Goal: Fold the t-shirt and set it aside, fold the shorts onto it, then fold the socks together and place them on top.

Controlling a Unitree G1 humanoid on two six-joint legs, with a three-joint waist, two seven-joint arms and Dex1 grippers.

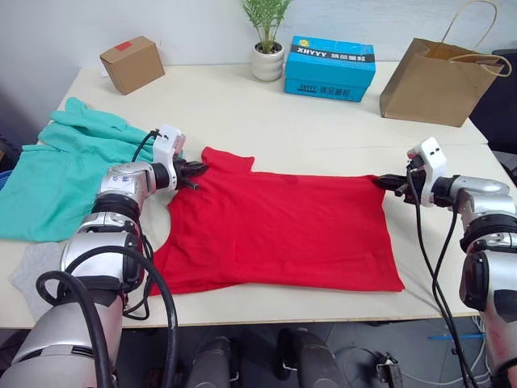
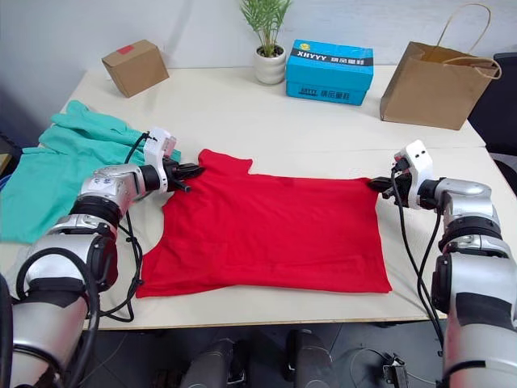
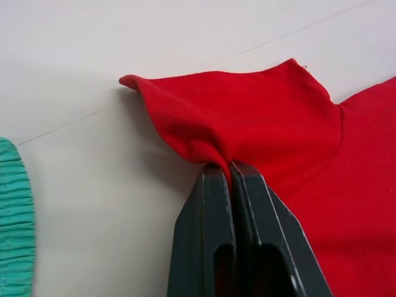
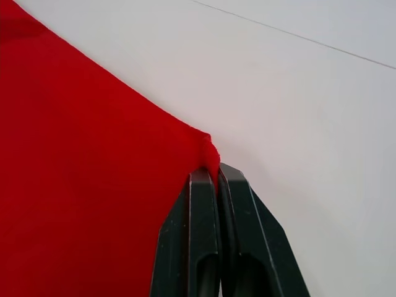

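Note:
The red t-shirt [image 1: 279,228] lies spread flat across the middle of the table. My left gripper [image 1: 194,171] is shut on the shirt's far left corner, pinching a fold of red cloth [image 3: 213,158]. My right gripper [image 1: 384,183] is shut on the far right corner [image 4: 207,151]. The teal shorts [image 1: 56,166] lie crumpled at the left side of the table, and their gathered waistband [image 3: 13,216] appears in the left wrist view. A grey sock [image 1: 34,269] lies at the near left edge, partly behind my left arm.
Along the far edge stand a cardboard box [image 1: 132,64], a potted plant [image 1: 267,50], a blue box [image 1: 329,67] and a brown paper bag [image 1: 439,79]. Bare table [image 1: 266,121] stretches between the shirt and those items.

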